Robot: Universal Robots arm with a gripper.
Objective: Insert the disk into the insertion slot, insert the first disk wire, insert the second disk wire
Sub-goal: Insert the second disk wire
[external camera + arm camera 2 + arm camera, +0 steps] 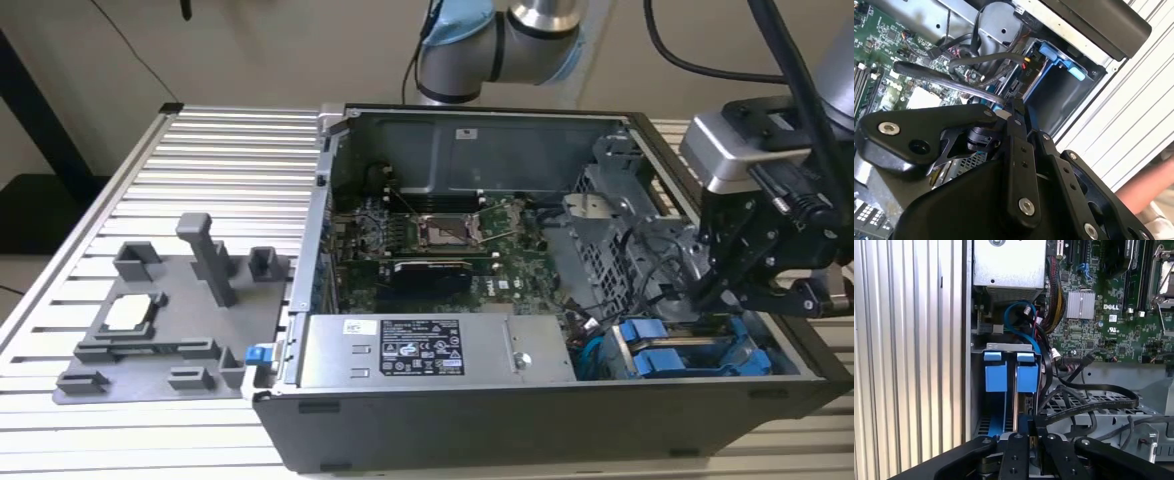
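Black gripper (1029, 437) linkages fill the foreground; its fingers appear drawn together, whether on a wire cannot be told. Directly beyond its tips, the disk (1026, 377) sits in the insertion slot (1009, 347). Risk: the adjacent black cables (1089, 407) may snag the linkage.

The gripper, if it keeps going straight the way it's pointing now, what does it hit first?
Probably the black cables over the drive cage, beside the blue carriers; depth is unclear, so the gripper may already touch them.
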